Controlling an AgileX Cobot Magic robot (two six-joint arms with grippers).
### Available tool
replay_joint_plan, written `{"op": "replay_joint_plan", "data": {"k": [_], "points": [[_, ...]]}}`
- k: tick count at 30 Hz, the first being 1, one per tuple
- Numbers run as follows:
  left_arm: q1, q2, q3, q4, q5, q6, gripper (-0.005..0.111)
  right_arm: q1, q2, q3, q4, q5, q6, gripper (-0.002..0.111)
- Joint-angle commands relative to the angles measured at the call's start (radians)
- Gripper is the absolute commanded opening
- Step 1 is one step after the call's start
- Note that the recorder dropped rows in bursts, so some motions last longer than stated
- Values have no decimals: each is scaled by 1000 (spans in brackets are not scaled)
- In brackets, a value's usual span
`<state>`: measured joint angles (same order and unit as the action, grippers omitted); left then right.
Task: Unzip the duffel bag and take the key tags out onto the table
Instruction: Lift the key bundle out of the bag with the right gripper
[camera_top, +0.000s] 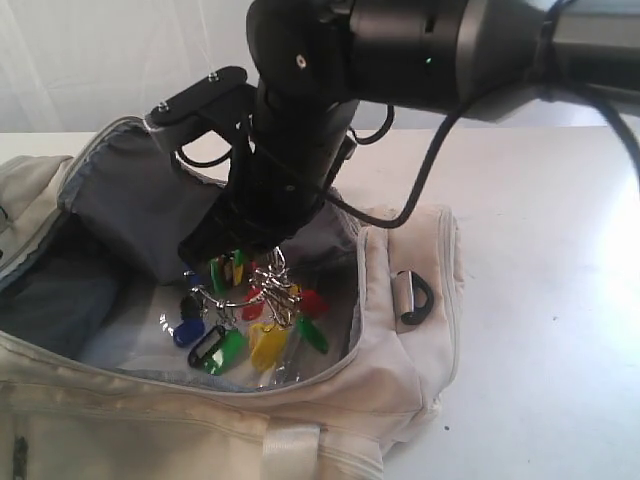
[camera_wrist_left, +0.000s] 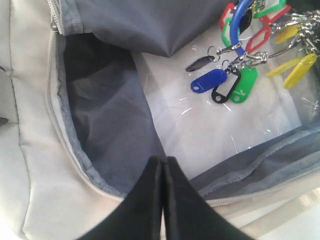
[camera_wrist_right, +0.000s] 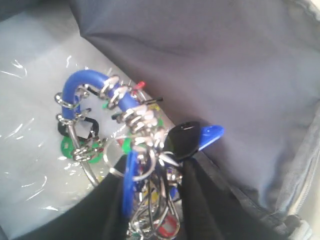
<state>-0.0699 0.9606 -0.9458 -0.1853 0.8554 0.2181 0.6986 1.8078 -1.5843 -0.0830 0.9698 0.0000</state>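
The cream duffel bag (camera_top: 400, 330) lies unzipped on the white table (camera_top: 540, 300), its dark grey lining (camera_top: 140, 200) showing. My right gripper (camera_top: 235, 240) reaches down into the opening and is shut on the key tags (camera_top: 250, 320), a bunch of yellow, green, red and blue tags on metal rings that hangs just above the bag's floor. In the right wrist view the rings and a blue loop (camera_wrist_right: 87, 82) are clamped between the black fingers (camera_wrist_right: 200, 200). The key tags (camera_wrist_left: 235, 82) also show in the left wrist view, beyond my left gripper (camera_wrist_left: 163, 161), which is shut and empty over the bag's near rim (camera_wrist_left: 60, 150).
A clear plastic sheet (camera_wrist_left: 200, 130) covers the bag's floor. A black D-ring (camera_top: 415, 300) sits on the bag's right end. A pale webbing strap (camera_top: 290, 450) crosses the near side. Open white tabletop stretches to the right of the bag.
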Motion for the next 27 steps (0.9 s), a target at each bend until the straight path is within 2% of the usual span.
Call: {"op": "replay_joint_plan", "data": {"k": [1, 7, 17, 27], "points": [[-3, -6, 7, -14, 3, 1, 0, -1, -41, 2, -8, -15, 0, 0], [-3, -6, 7, -14, 3, 1, 0, -1, -77, 2, -32, -8, 0, 0], [-3, -6, 7, -14, 3, 1, 0, -1, -225, 2, -189, 40, 37, 0], [-3, -6, 7, -14, 11, 6, 0, -1, -390, 4, -400, 228, 114, 0]]}}
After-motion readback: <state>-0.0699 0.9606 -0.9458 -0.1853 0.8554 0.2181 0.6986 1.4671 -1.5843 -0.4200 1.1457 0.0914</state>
